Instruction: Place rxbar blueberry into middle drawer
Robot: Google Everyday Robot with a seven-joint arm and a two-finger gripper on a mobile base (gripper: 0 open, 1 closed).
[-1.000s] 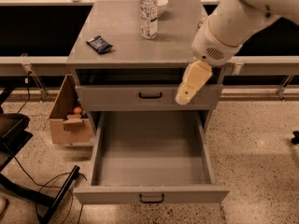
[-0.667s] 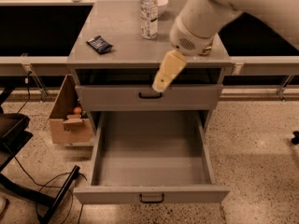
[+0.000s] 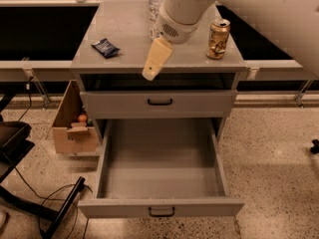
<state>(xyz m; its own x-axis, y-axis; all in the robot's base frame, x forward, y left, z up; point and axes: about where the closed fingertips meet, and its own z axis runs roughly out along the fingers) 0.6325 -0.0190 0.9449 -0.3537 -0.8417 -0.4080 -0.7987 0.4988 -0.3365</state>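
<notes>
Snack bar (image 3: 105, 48) lies untouched on the table's (image 3: 124, 29) left side, while the gripper (image 3: 149, 74), jaws wide open and empty, has swung leftward toward it, the middle drawer (image 3: 162, 210) already open below.

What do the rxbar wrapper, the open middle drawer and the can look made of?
rxbar blueberry: dark, thin wrapper with pale print, likely plastic film. The middle drawer: flat matte grey panels, probably painted sheet metal. The can: gold, reflective, likely aluminium. The gripper hangs over the cabinet top at its front edge, between bar and can.
</notes>
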